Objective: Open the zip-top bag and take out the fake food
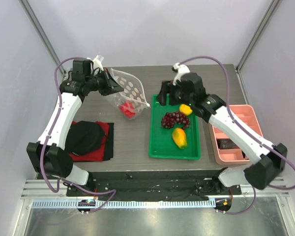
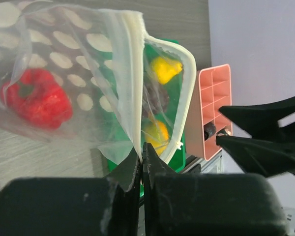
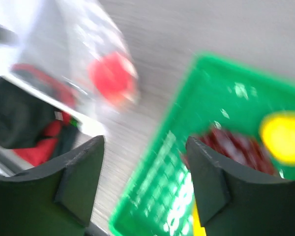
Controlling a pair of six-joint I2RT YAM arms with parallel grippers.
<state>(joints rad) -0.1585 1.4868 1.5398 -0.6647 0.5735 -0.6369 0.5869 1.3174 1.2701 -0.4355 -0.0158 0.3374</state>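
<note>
Removal nearly done: left gripper (image 2: 141, 150) pinches zip-top bag (image 1: 130, 91) upper left; empty, wide-open right gripper (image 3: 145, 142) must fetch red piece (image 2: 37, 98).

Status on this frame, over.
Left claw shut on zip-top bag, mouth parted. Right claw open over green tray edge. Red piece inside bag. Nothing blocking.

Four toy foods, one bag, two containers.

One red pepper (image 1: 128, 108) sits in the one bag (image 1: 130, 87). The one green tray (image 1: 160, 145) carries one grape cluster (image 1: 175, 120), one yellow piece (image 1: 185, 109) and one yellow-orange piece (image 1: 179, 137). One pink bin (image 1: 246, 112) holds at least one dark lump (image 1: 228, 144). There is one red cloth (image 1: 104, 129) and one black bundle (image 1: 83, 136).
</note>
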